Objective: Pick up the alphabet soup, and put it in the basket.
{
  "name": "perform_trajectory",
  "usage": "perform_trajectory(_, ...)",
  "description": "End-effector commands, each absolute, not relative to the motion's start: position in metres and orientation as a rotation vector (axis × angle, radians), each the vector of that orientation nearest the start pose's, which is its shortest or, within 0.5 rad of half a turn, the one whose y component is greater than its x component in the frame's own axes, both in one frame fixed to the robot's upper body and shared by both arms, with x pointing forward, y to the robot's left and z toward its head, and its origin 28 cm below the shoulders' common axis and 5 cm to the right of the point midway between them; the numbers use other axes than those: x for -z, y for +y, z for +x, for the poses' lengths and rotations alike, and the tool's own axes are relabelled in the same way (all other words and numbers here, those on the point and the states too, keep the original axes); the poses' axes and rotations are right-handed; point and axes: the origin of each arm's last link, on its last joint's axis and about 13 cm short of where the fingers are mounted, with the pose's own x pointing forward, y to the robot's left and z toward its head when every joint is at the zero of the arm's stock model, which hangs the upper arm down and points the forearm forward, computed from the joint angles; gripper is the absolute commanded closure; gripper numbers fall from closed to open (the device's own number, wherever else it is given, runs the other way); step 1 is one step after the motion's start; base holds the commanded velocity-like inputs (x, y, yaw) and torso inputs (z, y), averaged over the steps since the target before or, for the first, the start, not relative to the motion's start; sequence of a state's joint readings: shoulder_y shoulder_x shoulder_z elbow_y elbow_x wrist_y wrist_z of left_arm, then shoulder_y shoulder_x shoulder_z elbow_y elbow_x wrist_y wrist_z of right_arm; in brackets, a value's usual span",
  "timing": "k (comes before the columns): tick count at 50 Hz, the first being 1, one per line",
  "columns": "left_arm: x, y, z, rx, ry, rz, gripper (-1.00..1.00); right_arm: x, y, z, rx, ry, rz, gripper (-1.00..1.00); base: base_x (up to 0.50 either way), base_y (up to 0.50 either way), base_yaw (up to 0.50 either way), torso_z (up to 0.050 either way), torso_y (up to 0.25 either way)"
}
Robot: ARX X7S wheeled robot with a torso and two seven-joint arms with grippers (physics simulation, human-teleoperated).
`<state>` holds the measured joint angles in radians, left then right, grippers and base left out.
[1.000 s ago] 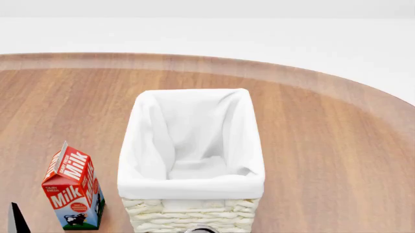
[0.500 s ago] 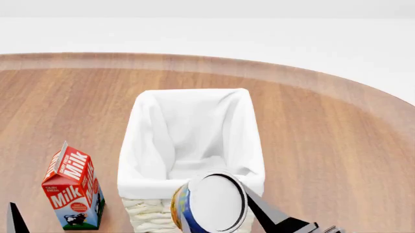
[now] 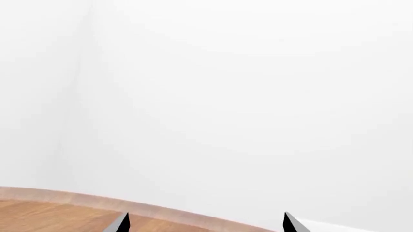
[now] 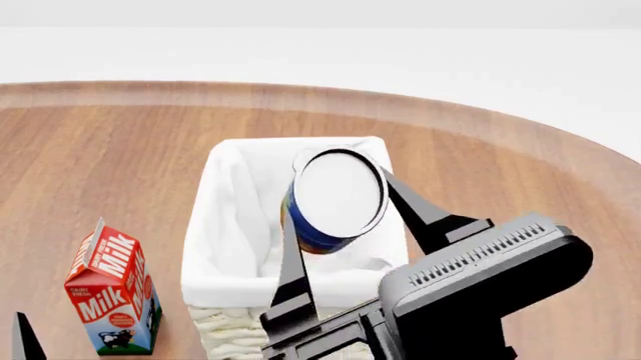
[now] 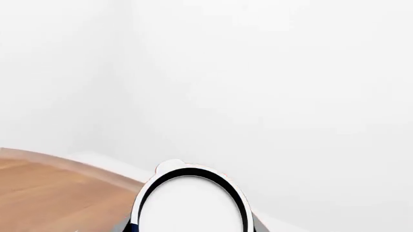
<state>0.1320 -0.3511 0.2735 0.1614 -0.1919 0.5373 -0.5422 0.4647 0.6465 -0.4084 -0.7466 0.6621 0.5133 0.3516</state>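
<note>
While the round wooden table [image 4: 521, 195] is stretching across the head view beneath a plain white backdrop, the basket [image 4: 233, 225] is standing upright at its middle, its white cloth liner folded over the rim and its woven cream wall showing at the near side. The right gripper [image 4: 341, 225] is reaching in from the near right, its dark body bulking large in front of the basket's near right corner, and its two black fingers [image 4: 425, 214] are clamping the alphabet soup [image 4: 335, 193] from either side. The can is hanging in the air over the basket's open mouth, tilted so that its silver-white top is facing the camera and only a strip of blue label is showing beneath. In the right wrist view, that pale top [image 5: 190, 203] is filling the lower edge. A red milk carton [image 4: 112, 289] is standing upright on the table just left of the basket. The left gripper [image 3: 205, 224] is showing only two dark fingertips, seemingly spread apart with nothing between them, over the table's edge.
</note>
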Motion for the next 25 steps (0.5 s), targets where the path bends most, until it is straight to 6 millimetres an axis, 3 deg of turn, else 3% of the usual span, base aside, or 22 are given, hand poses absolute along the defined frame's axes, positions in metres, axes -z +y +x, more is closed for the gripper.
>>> perform_trajectory(1,-0.051,0.222,0.176,-0.193,-0.465,-0.099,-1.0,-0.233,-0.089,0.239,-0.349,-0.331,-0.278,1.0,0.0,0.0,0.0,0.0,0.01)
perform_trajectory(15,-0.053,0.223,0.175,-0.199,-0.473,-0.1,-1.0,-0.264,-0.072,0.291,-0.271,-0.211,-0.368,1.0,0.0,0.0,0.0,0.001,0.0)
perform_trajectory(25,-0.053,0.223,0.174,-0.199,-0.478,-0.098,-1.0,-0.284,-0.064,0.323,-0.254,-0.137,-0.339,1.0,0.0,0.0,0.0,0.0,0.001)
